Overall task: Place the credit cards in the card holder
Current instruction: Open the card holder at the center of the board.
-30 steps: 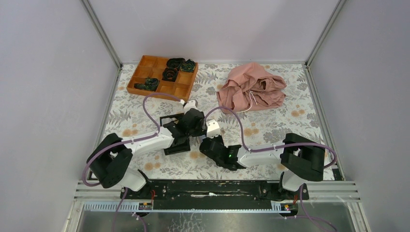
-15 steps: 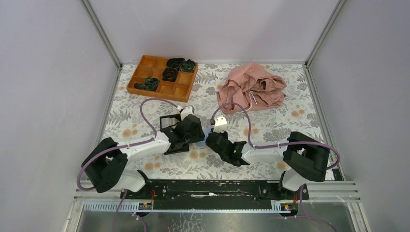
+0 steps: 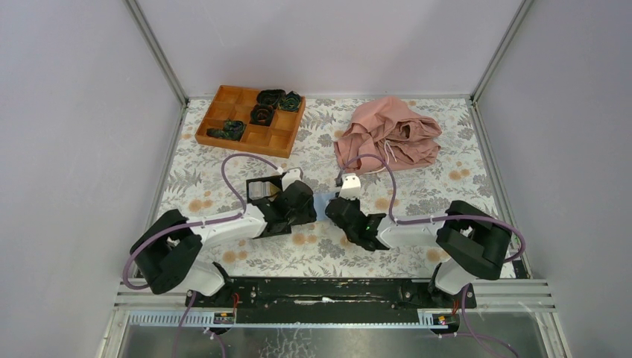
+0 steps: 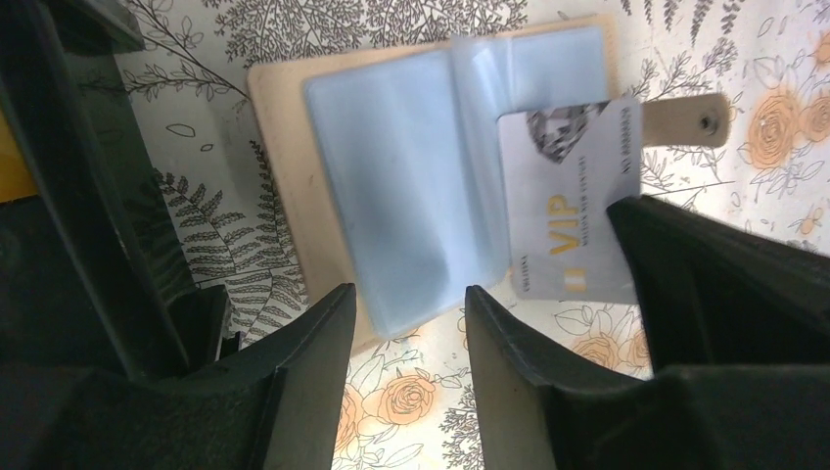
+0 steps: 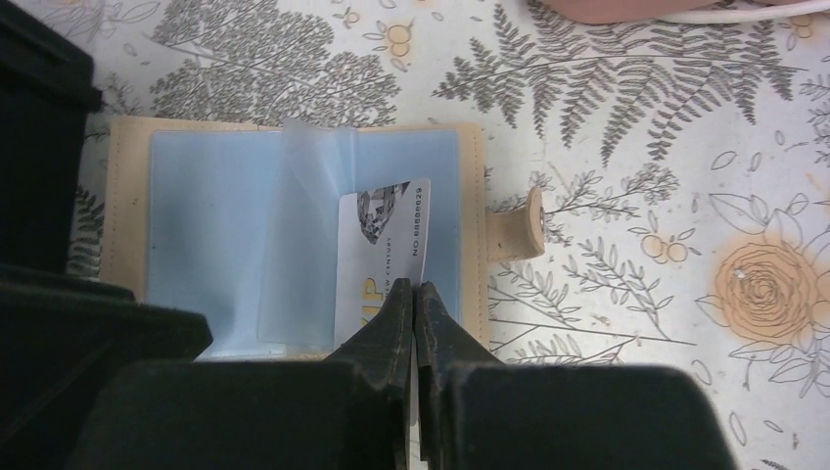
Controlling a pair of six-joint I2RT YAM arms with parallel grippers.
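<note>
The right gripper (image 5: 416, 294) has advanced, clenching one credit card (image 5: 382, 245) over the single card holder (image 5: 196, 235); the left gripper (image 4: 409, 294) hangs released.

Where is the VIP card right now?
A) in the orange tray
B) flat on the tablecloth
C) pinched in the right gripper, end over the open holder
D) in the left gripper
C: the right wrist view shows the right gripper shut on the VIP card, its far end over the open card holder.
</note>
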